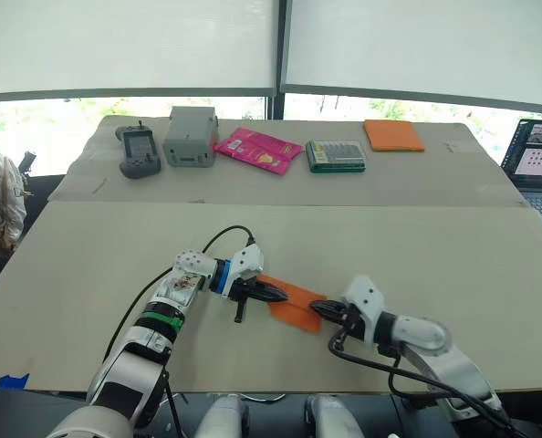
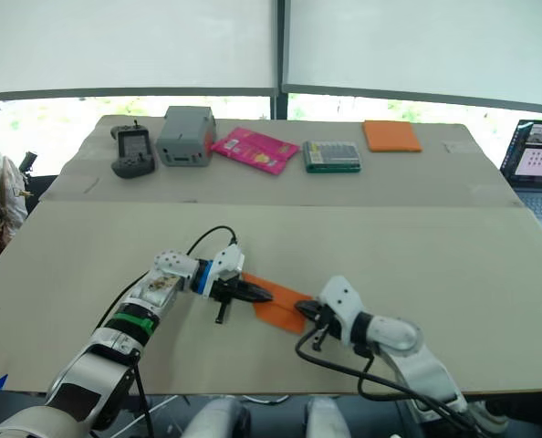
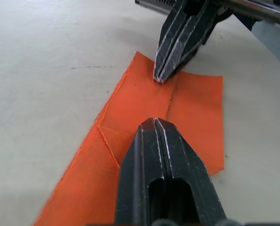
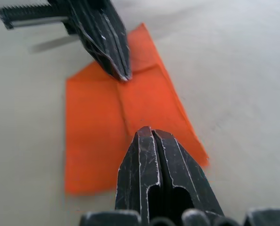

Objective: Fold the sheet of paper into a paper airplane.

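Beige tabletop (image 1: 453,265) carries the sheet of paper (image 1: 294,304) flat between your left gripper (image 1: 273,293) and right gripper (image 1: 318,310), both pinched closed with tips seemingly pressing it, so drag them firmly along the centre crease (image 3: 170,101).

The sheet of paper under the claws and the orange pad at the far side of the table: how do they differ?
The sheet of paper is thin, creased and partly folded; the orange pad looks thicker, flat and uncreased. The sheet lies near the robot, with the shut left claw and right claw pressing their tips on it; the pad lies far off, untouched. Both are bright orange and lie on the table.
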Controlling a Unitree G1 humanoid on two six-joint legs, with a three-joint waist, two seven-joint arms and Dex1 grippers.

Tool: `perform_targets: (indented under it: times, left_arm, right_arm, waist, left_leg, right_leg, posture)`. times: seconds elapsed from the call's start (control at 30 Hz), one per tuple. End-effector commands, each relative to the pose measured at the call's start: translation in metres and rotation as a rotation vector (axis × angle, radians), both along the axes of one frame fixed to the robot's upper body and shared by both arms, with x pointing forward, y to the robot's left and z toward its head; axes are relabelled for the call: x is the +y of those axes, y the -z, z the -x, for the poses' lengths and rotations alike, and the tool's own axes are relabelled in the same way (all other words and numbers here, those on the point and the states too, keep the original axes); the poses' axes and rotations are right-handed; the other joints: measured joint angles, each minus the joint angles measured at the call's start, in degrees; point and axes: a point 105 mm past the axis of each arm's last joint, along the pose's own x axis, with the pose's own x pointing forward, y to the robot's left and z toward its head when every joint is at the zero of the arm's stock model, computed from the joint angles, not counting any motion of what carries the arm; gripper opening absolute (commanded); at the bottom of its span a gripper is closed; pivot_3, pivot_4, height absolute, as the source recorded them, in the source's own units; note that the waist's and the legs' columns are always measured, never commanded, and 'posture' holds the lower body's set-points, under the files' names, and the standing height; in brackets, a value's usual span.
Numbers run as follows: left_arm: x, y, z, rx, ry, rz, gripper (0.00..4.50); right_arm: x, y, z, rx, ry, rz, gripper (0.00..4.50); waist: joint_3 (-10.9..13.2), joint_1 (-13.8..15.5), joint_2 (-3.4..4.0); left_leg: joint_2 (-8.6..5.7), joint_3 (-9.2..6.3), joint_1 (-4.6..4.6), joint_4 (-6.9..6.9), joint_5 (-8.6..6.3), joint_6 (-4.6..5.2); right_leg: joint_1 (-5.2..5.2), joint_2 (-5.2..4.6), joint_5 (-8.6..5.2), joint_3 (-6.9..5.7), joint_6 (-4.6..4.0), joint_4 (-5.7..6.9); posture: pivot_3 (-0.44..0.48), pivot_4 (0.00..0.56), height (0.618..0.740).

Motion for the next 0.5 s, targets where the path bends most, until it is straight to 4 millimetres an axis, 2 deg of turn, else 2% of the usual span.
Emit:
perform_targets:
  times: [0.03, 0.07, 0.17, 0.23, 0.3, 0.33, 0.4, 0.5]
  left_arm:
    - [0.000, 0.000, -0.004, -0.008, -0.016, 0.000, 0.00]
    - [0.000, 0.000, -0.004, -0.009, -0.016, 0.001, 0.00]
    - [-0.002, 0.001, -0.004, -0.009, -0.014, 0.007, 0.00]
    - [-0.002, 0.001, -0.004, -0.008, -0.012, 0.010, 0.00]
    - [-0.002, 0.001, -0.002, -0.007, -0.011, 0.012, 0.00]
    - [-0.002, 0.002, -0.002, -0.007, -0.011, 0.013, 0.00]
    - [-0.002, 0.002, -0.002, -0.006, -0.016, 0.014, 0.00]
    - [-0.001, 0.003, -0.002, -0.005, -0.024, 0.013, 0.00]
  right_arm:
    - [-0.033, 0.030, 0.015, 0.064, 0.063, 0.078, 0.07]
    - [-0.035, 0.031, 0.017, 0.056, 0.061, 0.082, 0.07]
    - [-0.034, 0.017, 0.014, -0.022, 0.048, 0.047, 0.07]
    - [-0.026, -0.009, 0.006, -0.130, 0.024, -0.002, 0.07]
    - [-0.006, -0.047, -0.005, -0.272, -0.025, -0.068, 0.07]
    - [0.003, -0.057, -0.007, -0.309, -0.054, -0.078, 0.07]
    - [0.021, -0.059, -0.009, -0.338, -0.121, -0.030, 0.07]
    - [0.041, -0.046, -0.011, -0.346, -0.191, 0.057, 0.07]
  waist:
    - [-0.02, -0.11, 0.00]
    - [-0.03, -0.12, -0.01]
    - [-0.03, -0.08, 0.00]
    - [-0.03, -0.05, 0.00]
    - [-0.03, -0.22, -0.01]
    - [-0.02, -0.28, 0.00]
    - [-0.03, -0.55, 0.04]
    - [-0.03, -0.49, 0.04]
  left_leg:
    - [0.00, 0.02, 0.02, 0.00, 0.00, 0.00]
    - [0.00, 0.02, 0.04, 0.00, 0.00, 0.01]
    - [0.01, 0.00, 0.11, 0.00, -0.01, 0.01]
    - [0.02, 0.00, 0.10, 0.00, -0.01, 0.01]
    - [0.02, 0.00, 0.06, 0.01, -0.01, 0.01]
    - [0.03, 0.04, -0.01, 0.01, 0.00, 0.01]
    - [0.03, 0.08, -0.09, 0.02, 0.00, 0.01]
    - [0.02, 0.03, -0.09, -0.01, -0.01, 0.01]
  right_leg:
    - [0.02, 0.00, -0.01, 0.01, 0.02, 0.00]
    - [0.03, 0.00, -0.02, 0.02, 0.04, 0.00]
    - [0.12, 0.00, -0.07, 0.02, 0.11, 0.00]
    - [0.13, -0.01, -0.06, 0.03, 0.11, 0.00]
    - [0.06, -0.02, -0.04, 0.05, 0.07, 0.01]
    - [-0.04, 0.00, -0.04, 0.09, 0.07, 0.01]
    - [-0.19, 0.03, -0.03, 0.13, 0.05, 0.10]
    - [-0.19, 0.13, -0.04, 0.07, 0.04, 0.09]
  posture:
    - [0.000, 0.150, 0.740]
    - [0.000, 0.150, 0.740]
    - [0.000, 0.150, 0.740]
    - [0.000, 0.150, 0.740]
    - [0.000, 0.150, 0.740]
    - [0.000, 0.150, 0.740]
    - [0.000, 0.150, 0.740]
    - [0.000, 0.150, 0.740]
